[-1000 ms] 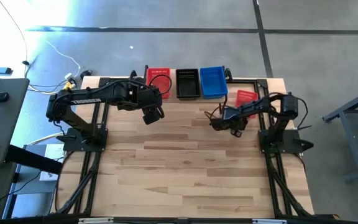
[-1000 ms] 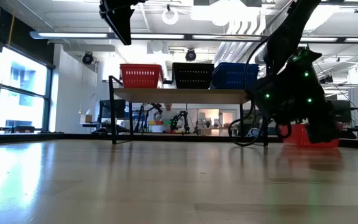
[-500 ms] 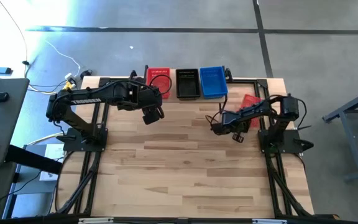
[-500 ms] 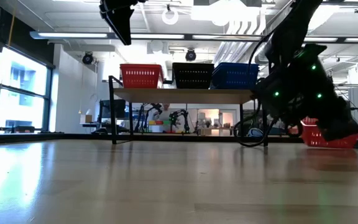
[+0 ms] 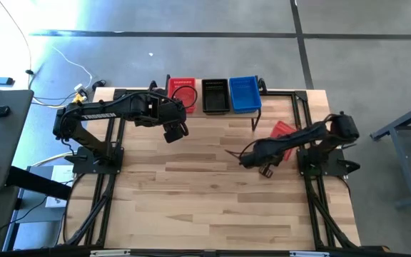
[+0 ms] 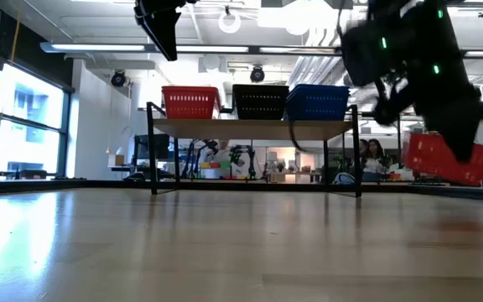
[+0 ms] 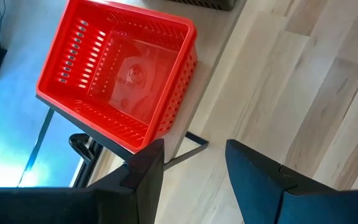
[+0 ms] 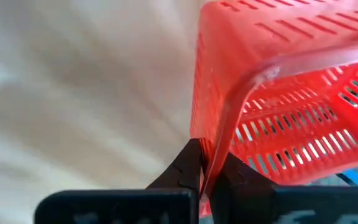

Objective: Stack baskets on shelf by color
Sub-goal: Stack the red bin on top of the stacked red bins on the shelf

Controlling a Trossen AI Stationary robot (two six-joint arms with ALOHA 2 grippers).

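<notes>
Above the counter [image 5: 212, 185], the right claw [image 8: 205, 167] is pinching a red basket's [image 6: 444, 158] rim, carrying it away from the shelf [image 6: 254, 127].

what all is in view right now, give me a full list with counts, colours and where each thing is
red plastic mesh basket on the shelf: 1, red, left end of the riser
black plastic mesh basket: 1, black, middle of the riser
blue plastic mesh basket: 1, blue, right end of the riser
held red plastic mesh basket: 1, red, tilted, lifted off the table at the right
low wooden shelf on black legs: 1, light wood, far table edge
wooden tabletop: 1, light wood
left gripper: open, raised near the shelf's red basket
right gripper: shut on the held basket's rim
</notes>
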